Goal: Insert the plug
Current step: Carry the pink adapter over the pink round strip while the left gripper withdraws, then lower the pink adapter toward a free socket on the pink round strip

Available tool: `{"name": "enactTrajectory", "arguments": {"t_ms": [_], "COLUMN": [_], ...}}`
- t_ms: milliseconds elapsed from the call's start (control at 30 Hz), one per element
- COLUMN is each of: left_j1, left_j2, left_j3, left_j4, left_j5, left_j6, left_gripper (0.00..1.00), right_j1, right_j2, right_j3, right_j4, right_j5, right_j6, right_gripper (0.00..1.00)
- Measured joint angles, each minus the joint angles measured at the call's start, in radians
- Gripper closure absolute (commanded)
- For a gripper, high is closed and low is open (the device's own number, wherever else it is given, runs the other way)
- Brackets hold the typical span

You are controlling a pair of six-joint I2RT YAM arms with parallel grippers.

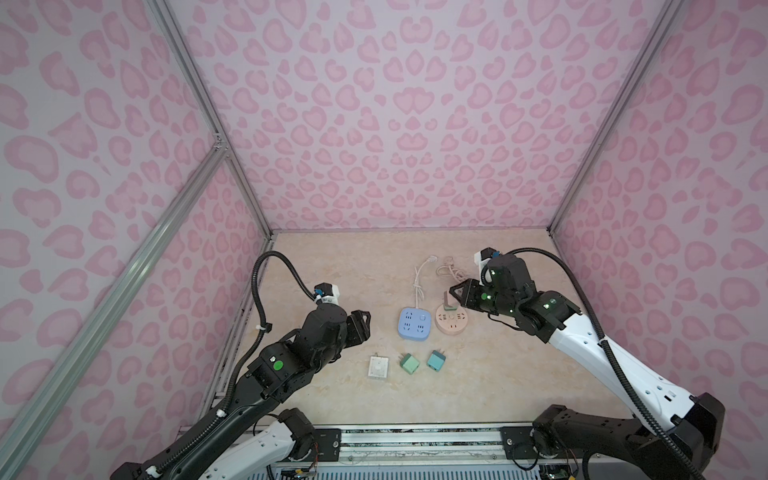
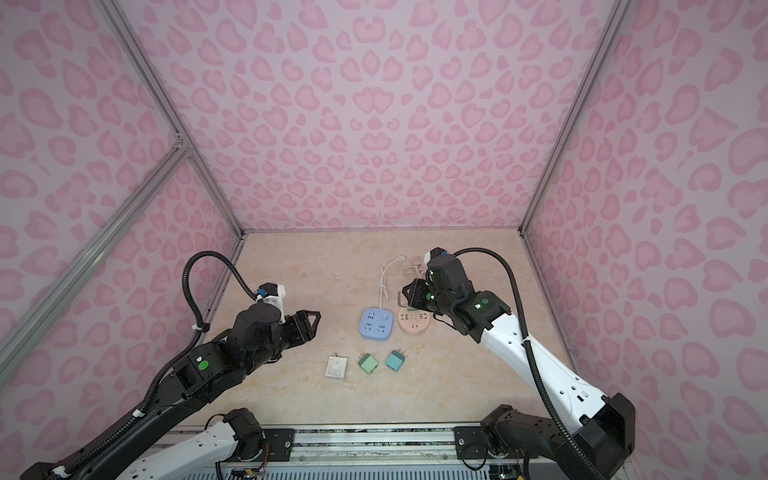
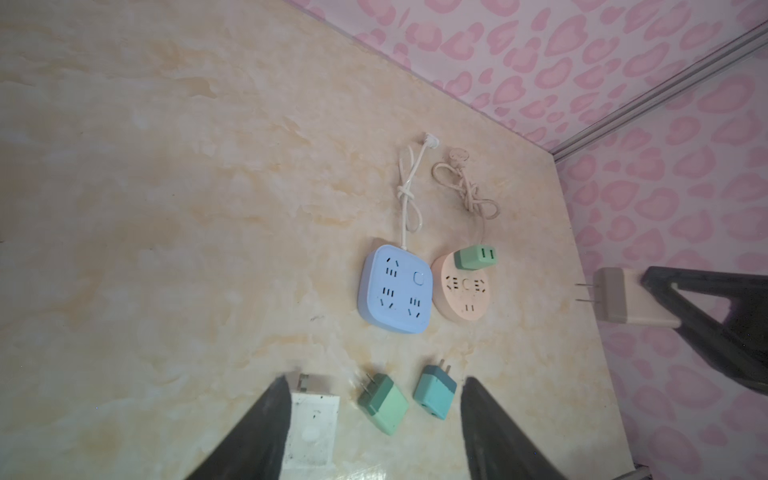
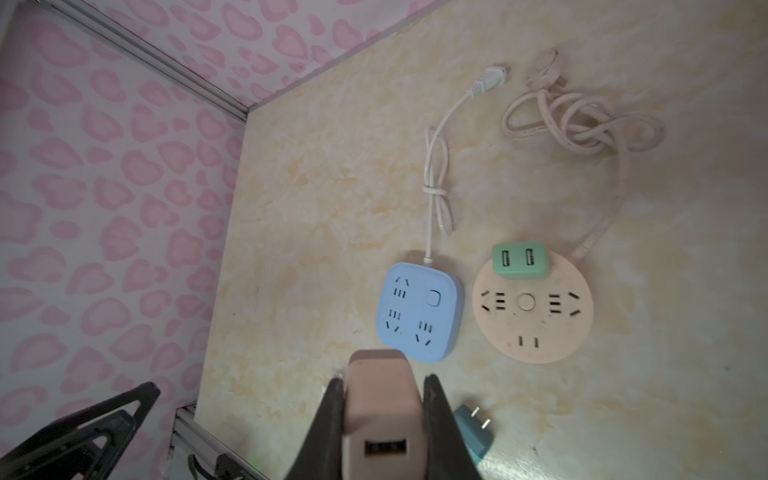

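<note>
My right gripper (image 4: pixel 382 382) is shut on a beige plug (image 4: pixel 376 399), USB port facing the camera. In both top views the plug (image 1: pixel 448 298) lines up with the far edge of the round pink socket strip (image 1: pixel 453 321), but hangs well above it; its two prongs (image 3: pixel 584 292) are bare. A green plug (image 4: pixel 519 259) sits in that strip. The blue square socket strip (image 1: pixel 413 324) lies beside it, all sockets free. My left gripper (image 3: pixel 376 380) is open and holds nothing, raised left of the blue strip (image 2: pixel 376 324).
Three loose plugs lie in a row near the table's front: white (image 1: pixel 378 367), green (image 1: pixel 409 362) and teal (image 1: pixel 435 360). Both strips' knotted cords (image 4: pixel 436 199) trail toward the back wall. Pink patterned walls enclose the table on three sides.
</note>
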Motion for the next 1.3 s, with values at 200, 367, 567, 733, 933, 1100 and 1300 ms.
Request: {"name": "enactTrajectory", "arguments": {"t_ms": [200,367,567,733,933,1100,1300], "left_j1": [0.000,0.000,0.000,-0.001,-0.001,-0.001,0.000], "left_j2": [-0.018,0.007,0.106,0.175,0.192,0.192,0.192], "left_j3": [-0.012,-0.013,0.010,0.062,0.078,0.078,0.078], "left_j4": [-0.011,-0.006,-0.023,-0.062,-0.094,-0.092,-0.091], "left_j5": [-0.011,-0.003,0.008,-0.033,-0.052,-0.047,-0.037], "left_j6": [0.001,0.000,0.000,0.019,0.040,0.042,0.042], "left_gripper": [0.33,0.35,0.38,0.38,0.38,0.37,0.37], "right_j1": [-0.008,-0.031,-0.065,-0.073,-0.080,-0.091,-0.096], "right_j2": [0.042,0.056,0.058,0.094,0.147,0.189,0.222], "right_j3": [0.091,0.108,0.105,0.105,0.118,0.150,0.178], "right_j4": [-0.182,-0.242,-0.258,-0.280,-0.302,-0.306,-0.306], "right_j5": [0.109,0.131,0.140,0.142,0.143,0.156,0.157], "right_j6": [-0.126,-0.182,-0.211,-0.227,-0.250,-0.262,-0.282], "right_gripper": [1.00,1.00,1.00,1.00,1.00,1.00,1.00]}}
